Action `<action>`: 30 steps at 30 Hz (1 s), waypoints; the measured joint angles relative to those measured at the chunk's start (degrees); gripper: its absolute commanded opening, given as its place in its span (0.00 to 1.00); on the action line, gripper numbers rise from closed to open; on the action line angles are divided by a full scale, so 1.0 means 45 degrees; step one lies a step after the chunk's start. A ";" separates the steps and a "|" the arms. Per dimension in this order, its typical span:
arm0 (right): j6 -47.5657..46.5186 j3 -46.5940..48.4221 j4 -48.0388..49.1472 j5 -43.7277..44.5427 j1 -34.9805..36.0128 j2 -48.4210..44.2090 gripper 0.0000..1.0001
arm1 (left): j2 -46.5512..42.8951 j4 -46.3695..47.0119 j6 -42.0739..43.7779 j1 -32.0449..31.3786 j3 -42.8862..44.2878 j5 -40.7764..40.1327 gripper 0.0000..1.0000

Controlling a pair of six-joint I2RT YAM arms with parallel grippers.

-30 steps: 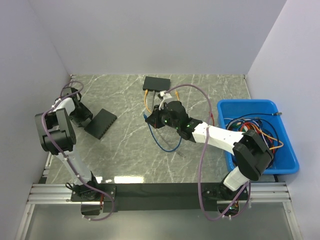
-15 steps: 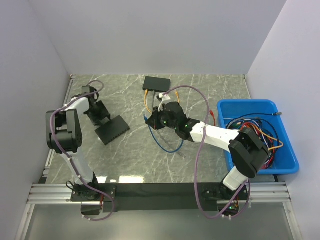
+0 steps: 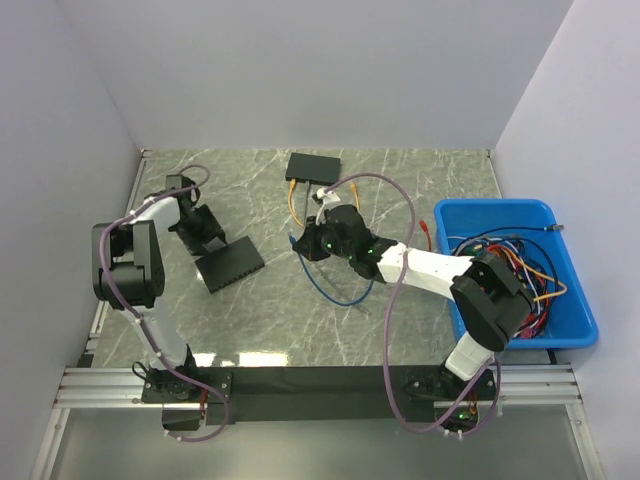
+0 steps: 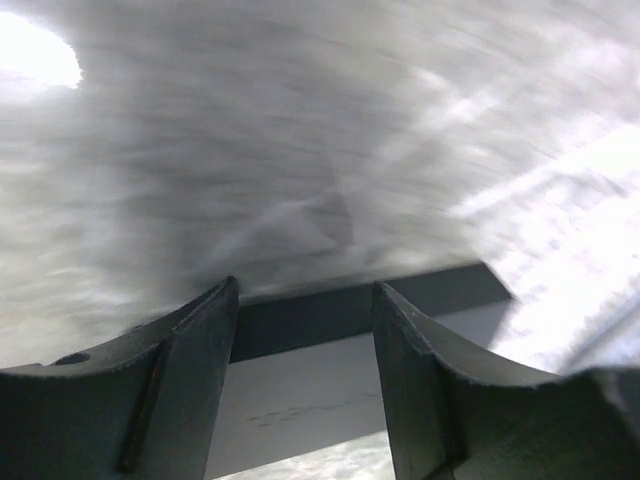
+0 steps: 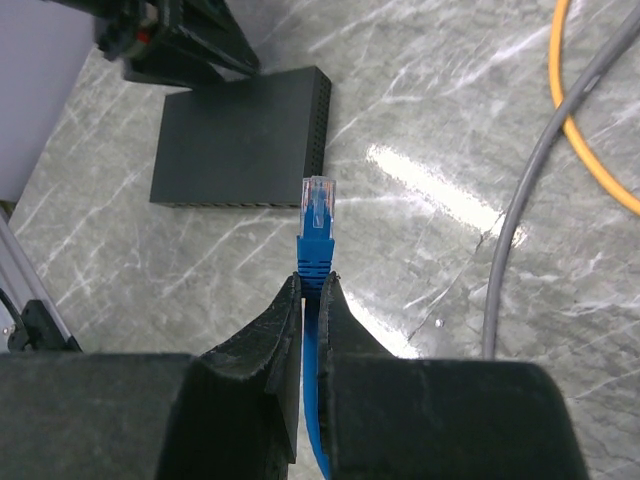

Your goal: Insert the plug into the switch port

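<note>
ahead of the right gripper [image 5: 311,300] and a little to its left lies the black switch [image 5: 240,135], flat on the marble table [image 5: 420,90]; gripper is clamped on the blue cable [image 5: 316,255] just behind the boot; clear plug [image 5: 317,203] sticks straight out past the fingertips, clip side up, free of everything

plug tip sits near the switch's closest corner, apart from it, not touching; ribbed side of the switch, which i take to be the port row, faces toward the gripper's right and runs away from the hand; so the plug's long axis lies roughly along that face, not into it; judgement: the hand must swing to point leftward, or the switch must turn, before any push

left gripper [image 3: 203,230] is at the far edge of the switch [image 3: 230,265], much nearer it than the right one; its wrist view is smeared; jaws stand apart with a dark bar crossing behind the gap; whether the fingers [image 4: 190,350] touch the switch i cannot tell

second switch [image 3: 312,166] with yellow cable [image 5: 585,140] lies off to the right hand's right; grey cable [image 5: 520,200] runs alongside; blue bin [image 3: 497,212] of spare cables sits well behind the right hand

insertion not yet begun; risk, as i judge it: a skewed approach snagging the clip on the port edge
</note>
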 measured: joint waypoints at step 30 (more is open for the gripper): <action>0.1039 -0.1574 -0.1525 0.1530 0.1341 -0.2288 0.00 | -0.4964 0.3444 -0.3283 0.1399 -0.7159 0.3954 0.64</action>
